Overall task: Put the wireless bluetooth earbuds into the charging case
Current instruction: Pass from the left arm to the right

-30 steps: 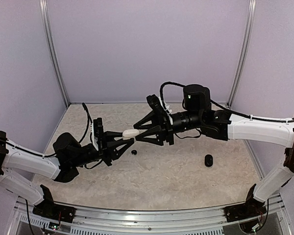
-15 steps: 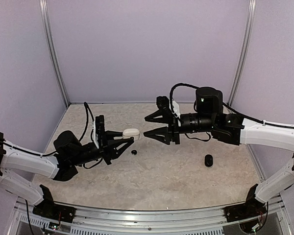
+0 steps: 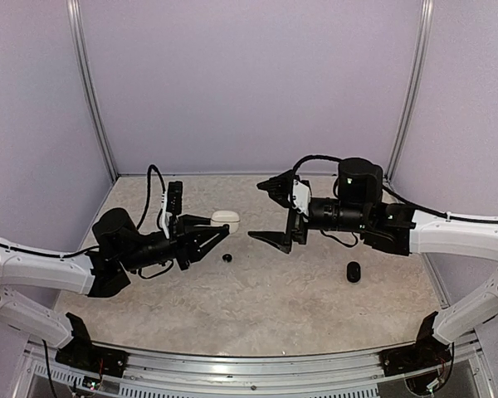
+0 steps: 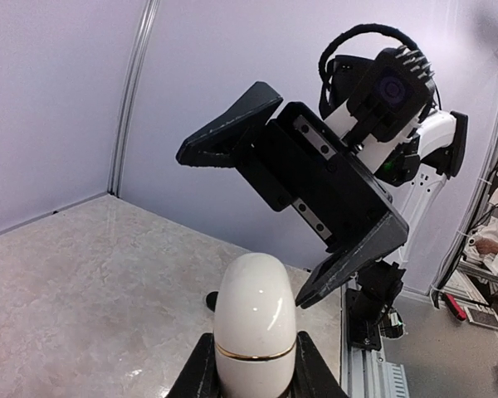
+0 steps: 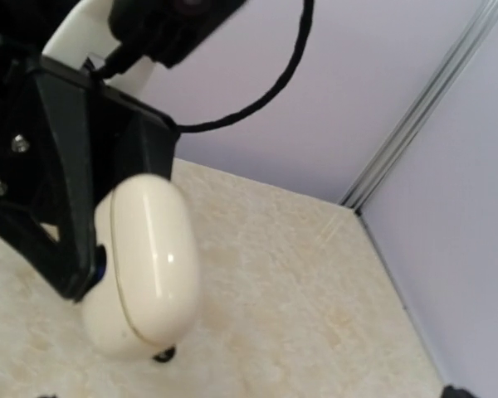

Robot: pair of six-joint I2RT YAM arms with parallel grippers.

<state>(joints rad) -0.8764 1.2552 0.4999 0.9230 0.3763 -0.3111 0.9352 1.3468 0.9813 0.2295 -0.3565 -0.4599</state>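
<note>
with left gripper (image 3: 217,230), pinches the white charging case (image 3: 225,216) by its base, raised off the table (image 3: 315,307) (lid seam looks shut). with right gripper (image 3: 270,211), hangs just across from it, jaws spread wide, holding nothing. leaves one earbud (image 3: 227,258) on the table below the case. likely the lid-opening step; next calls for a fingertip catching the lid edge. versus a second ago: backs right gripper off the case, jaws far wider.
</note>
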